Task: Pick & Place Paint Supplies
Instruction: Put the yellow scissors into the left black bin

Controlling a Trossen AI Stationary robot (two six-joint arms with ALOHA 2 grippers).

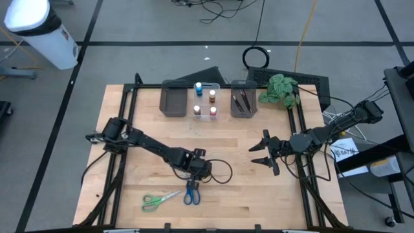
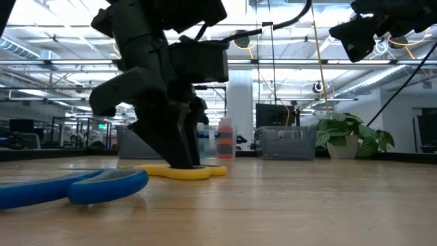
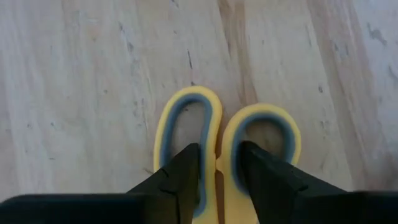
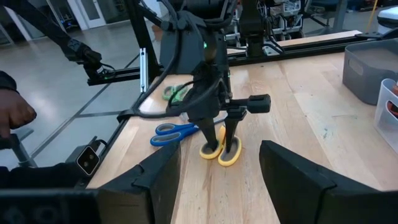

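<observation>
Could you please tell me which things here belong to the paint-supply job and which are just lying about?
Job: yellow scissors, blue scissors, green scissors, brushes, small pots, grey bins, clear bin.
Just there: plant.

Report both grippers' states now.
Left gripper: fingers down inside the loops of the yellow-handled scissors, not shut; grip cannot be told.
Right gripper: open, holding nothing.
</observation>
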